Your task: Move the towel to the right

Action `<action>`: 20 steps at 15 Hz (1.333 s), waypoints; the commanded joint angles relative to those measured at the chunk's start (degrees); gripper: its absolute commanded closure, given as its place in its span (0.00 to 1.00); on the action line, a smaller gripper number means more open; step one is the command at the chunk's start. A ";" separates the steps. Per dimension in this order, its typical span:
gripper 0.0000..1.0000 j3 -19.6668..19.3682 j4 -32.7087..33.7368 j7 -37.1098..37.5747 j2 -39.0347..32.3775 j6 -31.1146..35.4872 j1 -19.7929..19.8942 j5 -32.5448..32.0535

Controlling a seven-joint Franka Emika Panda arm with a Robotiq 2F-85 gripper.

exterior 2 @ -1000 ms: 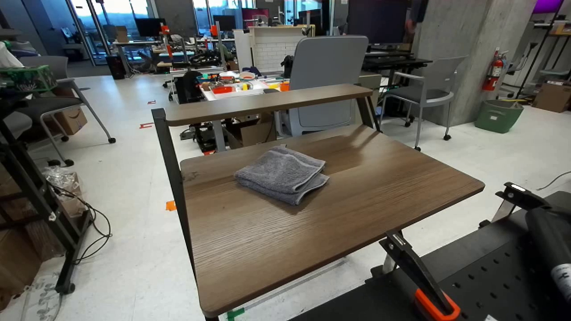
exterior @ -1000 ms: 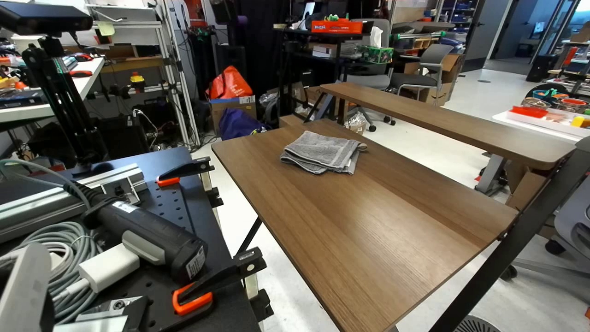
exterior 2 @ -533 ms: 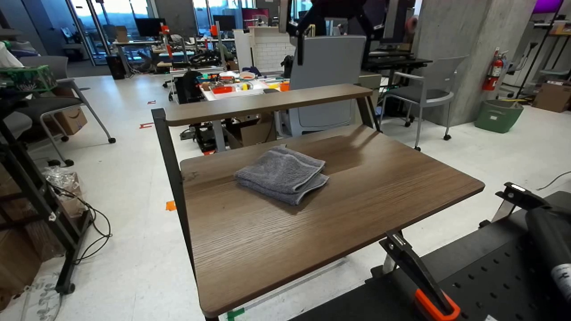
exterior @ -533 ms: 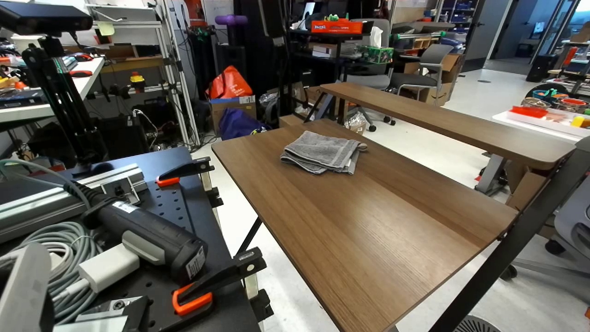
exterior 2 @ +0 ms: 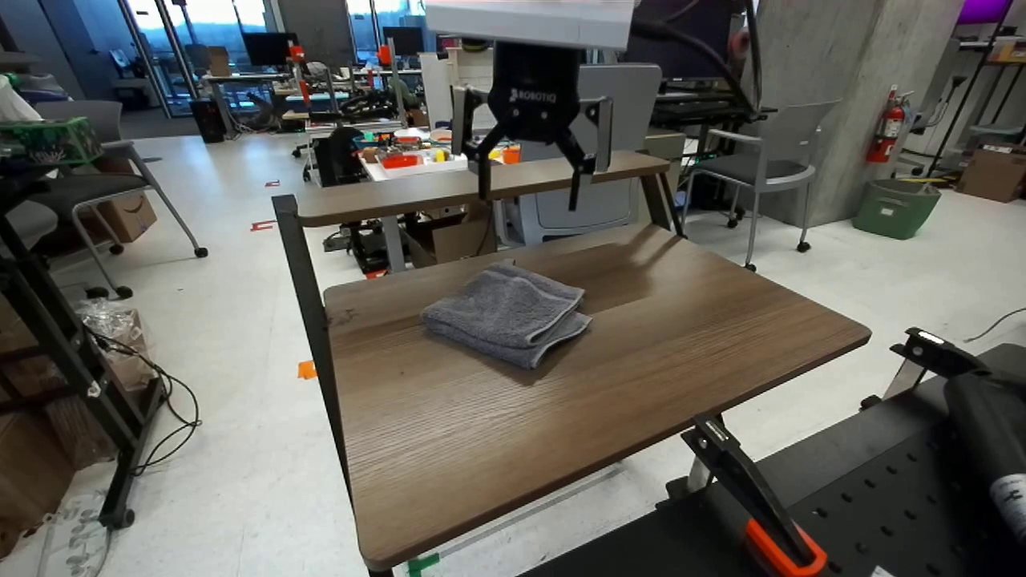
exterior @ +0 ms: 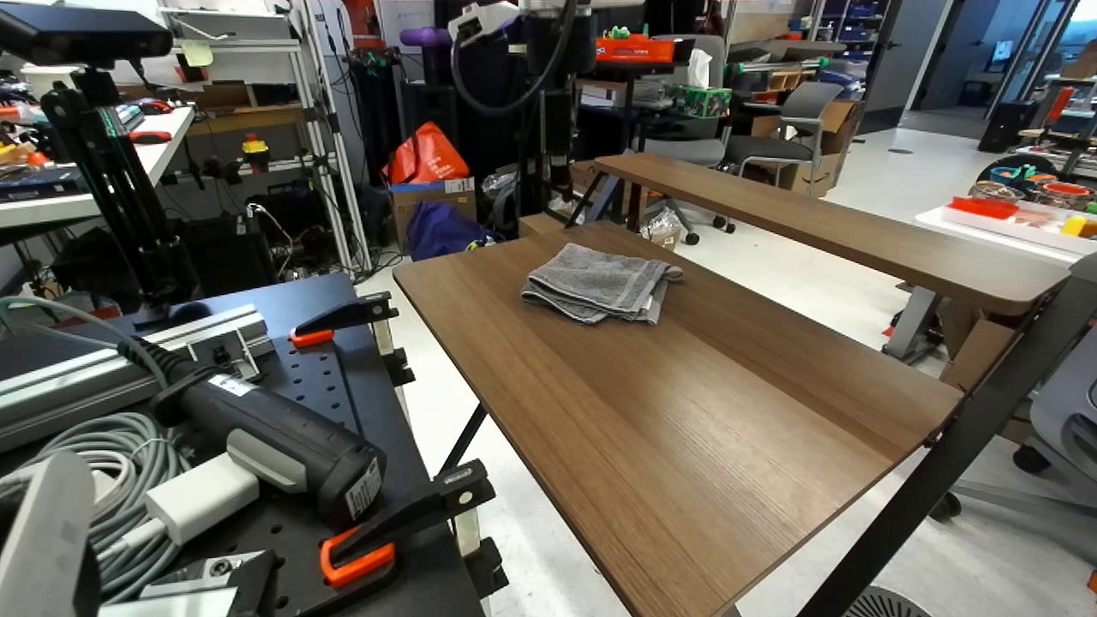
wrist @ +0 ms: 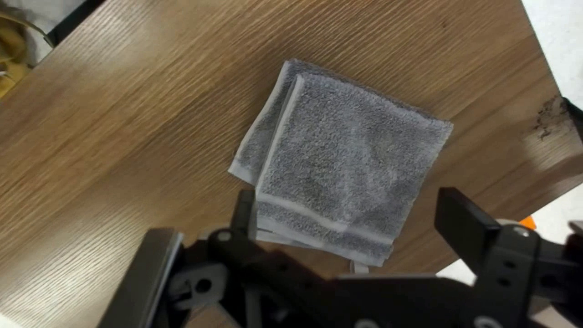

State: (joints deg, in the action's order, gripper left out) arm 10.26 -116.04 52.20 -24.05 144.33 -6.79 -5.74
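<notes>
Tool (exterior 2: 529, 201) spread wide, lower than half a second ago, well apart from the unmoved grey towel (exterior 2: 506, 311).

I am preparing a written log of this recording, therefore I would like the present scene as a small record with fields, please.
towel: grey, folded, with a paler stripe near one edge
position: lying on the wood-grain table, nearer one end than the other
pincer: open, raised, apart from the towel
held: nothing
status: towel not yet gripped
behind the towel in an exterior view: raised shelf along a long side of the table
next to the table: black bench with two clamps at its edge, each with orange parts
</notes>
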 commanded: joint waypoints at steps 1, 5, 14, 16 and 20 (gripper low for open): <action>0.00 -2.26 8.09 -4.71 -7.68 -1.50 -2.58 5.45; 0.00 -4.41 14.26 -5.97 -14.29 -1.77 -3.84 8.03; 0.00 -6.45 24.65 -6.90 -25.12 -2.85 -5.12 10.04; 0.00 -6.72 26.53 -6.84 -26.93 -3.50 -5.39 10.17; 0.00 -7.49 29.85 -6.45 -29.94 -4.74 -5.98 10.26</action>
State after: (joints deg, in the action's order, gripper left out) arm 4.38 -90.75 46.69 -51.22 142.38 -11.29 2.49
